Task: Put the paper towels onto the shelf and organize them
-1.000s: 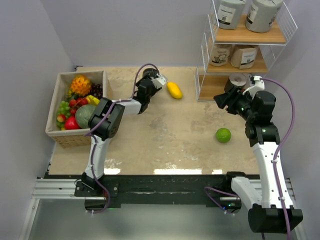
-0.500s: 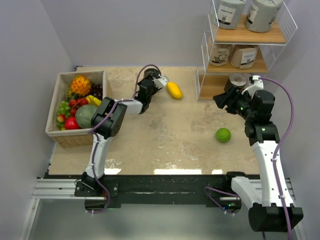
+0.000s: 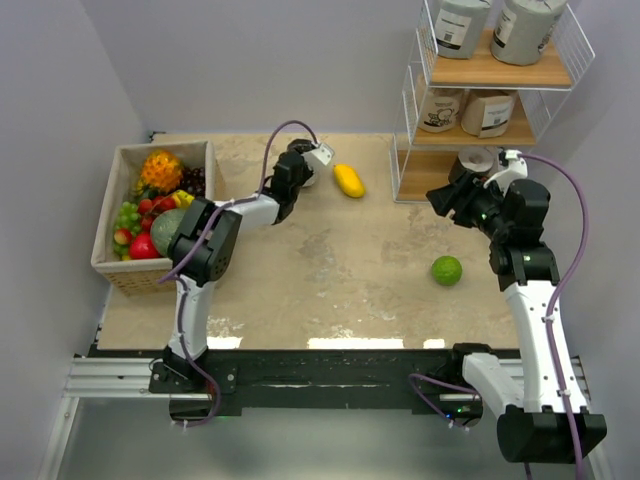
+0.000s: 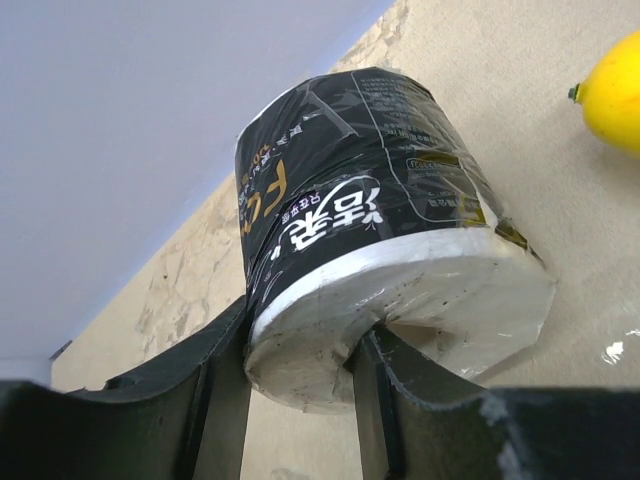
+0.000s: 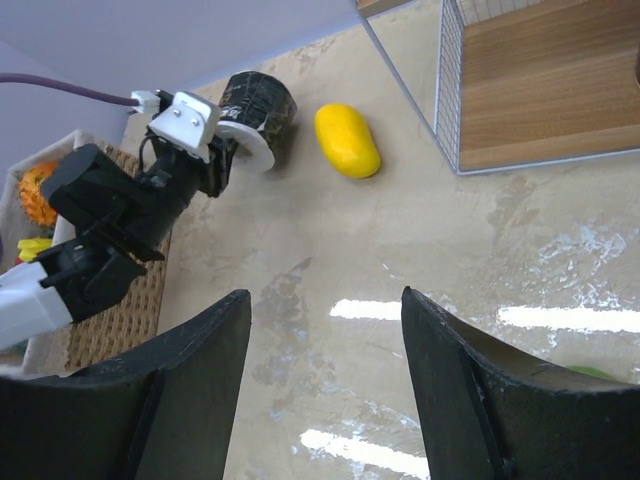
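Black roll [image 4: 360, 200] — white and gold lettering, white end; yellow fruit [image 3: 348, 180]; green fruit [image 3: 447, 270]; beige mottled table [image 3: 330, 275].

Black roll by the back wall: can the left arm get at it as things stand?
Likely yes. The left gripper sits at the white end of the roll, straddling its lower edge. The mango lies apart beside it. The gripper has closed on the roll.

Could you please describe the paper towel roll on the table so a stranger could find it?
Look at the table's far edge, left of the yellow fruit. The roll sits in the left gripper: black wrapping, white end.
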Robot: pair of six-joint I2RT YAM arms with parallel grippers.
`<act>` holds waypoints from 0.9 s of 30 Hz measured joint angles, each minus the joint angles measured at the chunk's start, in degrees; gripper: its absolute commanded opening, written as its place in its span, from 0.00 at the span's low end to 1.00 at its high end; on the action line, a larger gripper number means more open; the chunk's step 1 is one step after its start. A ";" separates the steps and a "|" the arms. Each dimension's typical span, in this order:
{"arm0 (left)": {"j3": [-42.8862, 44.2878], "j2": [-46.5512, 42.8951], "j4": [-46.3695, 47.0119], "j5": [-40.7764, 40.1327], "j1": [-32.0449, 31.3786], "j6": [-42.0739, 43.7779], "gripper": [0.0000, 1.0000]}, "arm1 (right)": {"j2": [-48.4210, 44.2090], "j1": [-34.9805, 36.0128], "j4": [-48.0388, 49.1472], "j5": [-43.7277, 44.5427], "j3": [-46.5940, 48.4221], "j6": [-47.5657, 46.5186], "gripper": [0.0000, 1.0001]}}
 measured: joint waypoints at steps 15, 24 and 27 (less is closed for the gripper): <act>6.93 -27.43 -44.52 11.82 -0.81 -19.96 0.23 | -2.43 0.00 -4.48 1.18 2.67 -0.02 0.66; 2.60 -30.69 -66.27 22.45 -2.64 -26.91 0.22 | -2.64 0.00 -12.20 1.70 2.73 -1.09 0.67; 1.99 -29.31 -71.60 23.65 -2.99 -27.43 0.22 | -2.64 0.00 -14.01 2.12 2.73 -1.38 0.67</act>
